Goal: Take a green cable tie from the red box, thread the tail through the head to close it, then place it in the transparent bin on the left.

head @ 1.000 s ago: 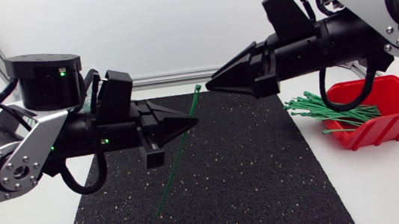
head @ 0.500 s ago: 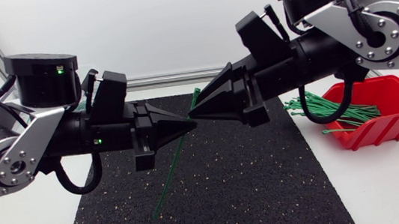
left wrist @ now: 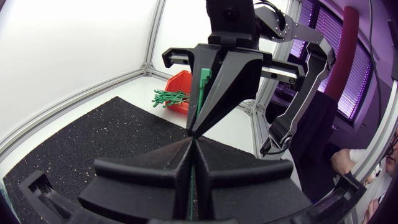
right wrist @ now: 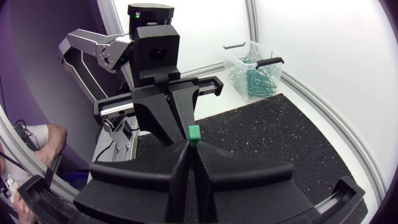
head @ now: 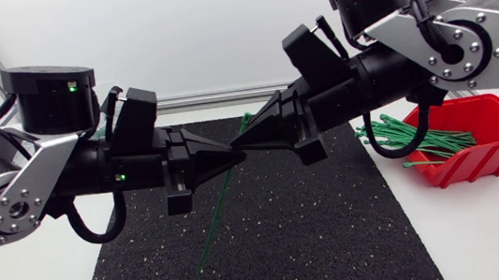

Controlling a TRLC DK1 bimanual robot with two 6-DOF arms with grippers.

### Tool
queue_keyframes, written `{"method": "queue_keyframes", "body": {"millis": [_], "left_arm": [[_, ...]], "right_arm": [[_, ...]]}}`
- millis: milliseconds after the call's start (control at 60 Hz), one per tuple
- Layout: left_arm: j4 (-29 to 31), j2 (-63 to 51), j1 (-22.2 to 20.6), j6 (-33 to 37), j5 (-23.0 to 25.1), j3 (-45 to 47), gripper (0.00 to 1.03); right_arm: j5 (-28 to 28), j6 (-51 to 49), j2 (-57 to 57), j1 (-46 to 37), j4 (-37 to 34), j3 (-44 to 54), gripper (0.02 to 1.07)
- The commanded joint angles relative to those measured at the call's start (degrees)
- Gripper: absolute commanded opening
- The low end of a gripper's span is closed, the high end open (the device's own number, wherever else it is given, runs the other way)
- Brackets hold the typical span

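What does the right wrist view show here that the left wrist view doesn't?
Only the right wrist view: the transparent bin, green ties inside. Only the left wrist view: the red box with its loose ties. Both: the left gripper and right gripper tip to tip above the black mat, the green cable tie's head between them.

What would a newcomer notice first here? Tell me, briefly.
The left gripper and right gripper meet almost tip to tip above the black mat. The left one pinches a green cable tie that hangs toward the mat. At the right stands the red box, holding more green ties.
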State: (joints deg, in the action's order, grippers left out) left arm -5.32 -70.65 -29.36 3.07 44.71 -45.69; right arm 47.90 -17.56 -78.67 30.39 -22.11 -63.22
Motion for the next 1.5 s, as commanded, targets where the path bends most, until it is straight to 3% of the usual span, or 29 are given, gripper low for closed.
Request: {"method": "queue_keyframes", "body": {"millis": [0, 200, 333, 433, 650, 767, 817, 867, 933, 1083, 1117, 1150, 1167, 1183, 1200, 1267, 1300, 1483], "left_arm": [[1.19, 0.87, -0.52, 0.71, 0.99, -0.89, 0.14], [6.55, 1.31, 0.62, 1.5, 0.2, -3.88, 0.64], [10.77, 2.63, 1.77, 2.99, -3.84, -6.25, 0.78], [13.06, 2.71, 3.52, 2.99, -6.74, -8.54, 0.79], [17.98, 1.22, 5.72, 2.91, -13.07, -12.23, 0.79], [18.95, 0.78, 6.6, 2.73, -15.97, -12.4, 0.79], [19.56, 0.6, 6.86, 2.47, -18.78, -12.58, 0.79], [20.79, 0.43, 7.13, 2.38, -18.87, -13.02, 0.79], [21.93, 0.43, 8.8, 1.85, -19.4, -13.37, 0.79], [23.69, 2.45, 11.0, 1.94, -19.4, -12.4, 0.79], [23.78, 3.06, 11.08, 1.94, -19.4, -12.05, 0.79], [23.78, 3.77, 11.26, 1.94, -19.48, -11.61, 0.79], [24.04, 4.3, 11.7, 1.94, -19.4, -11.35, 0.79], [24.13, 4.56, 11.79, 1.94, -19.48, -11.26, 0.79], [24.13, 4.82, 11.96, 1.94, -19.48, -11.09, 0.79], [24.13, 5.44, 12.84, 1.85, -19.4, -10.73, 0.79], [24.13, 5.44, 13.19, 1.85, -19.4, -10.65, 0.79], [23.87, 5.61, 14.86, 1.76, -19.48, -9.06, 0.81]], "right_arm": [[-1.76, 1.48, 0.01, 0.19, 0.14, -1.2, 0.08], [-9.4, 3.59, 0.8, -0.69, -1.45, -2.87, 0.08], [-16.35, 3.15, 3.35, -0.42, -4.96, -4.54, 0.08], [-21.8, 1.74, 5.99, -0.6, -10.06, -7.88, 0.08], [-42.98, -3.18, 10.47, 7.05, -19.82, -11.4, 0.08], [-52.38, -5.38, 8.54, 10.83, -17.27, -6.83, 0.08], [-58.89, -5.64, 5.72, 14.7, -14.19, -4.02, 0.08], [-63.54, -5.55, 3.26, 17.95, -12.96, -2.87, 0.08], [-73.74, -5.99, -1.39, 23.48, -9.27, -1.11, 0.08], [-76.02, -3.97, -12.2, 26.56, -9.53, -1.99, 0.08], [-76.11, -3.44, -13.87, 27.44, -9.44, -2.08, 0.13], [-76.11, -3.18, -15.11, 28.14, -9.09, -1.99, 0.25], [-76.11, -3.09, -16.07, 28.49, -8.39, -1.99, 0.43], [-76.02, -3.0, -16.16, 28.58, -8.21, -1.99, 0.49], [-75.94, -2.92, -16.34, 28.67, -7.69, -1.99, 0.61], [-74.18, -3.0, -15.98, 28.58, -6.98, -1.82, 0.87], [-73.04, -3.09, -15.19, 28.58, -6.9, -1.55, 0.92], [-66.36, -5.47, -5.61, 27.79, -5.93, 1.79, 0.97]]}}
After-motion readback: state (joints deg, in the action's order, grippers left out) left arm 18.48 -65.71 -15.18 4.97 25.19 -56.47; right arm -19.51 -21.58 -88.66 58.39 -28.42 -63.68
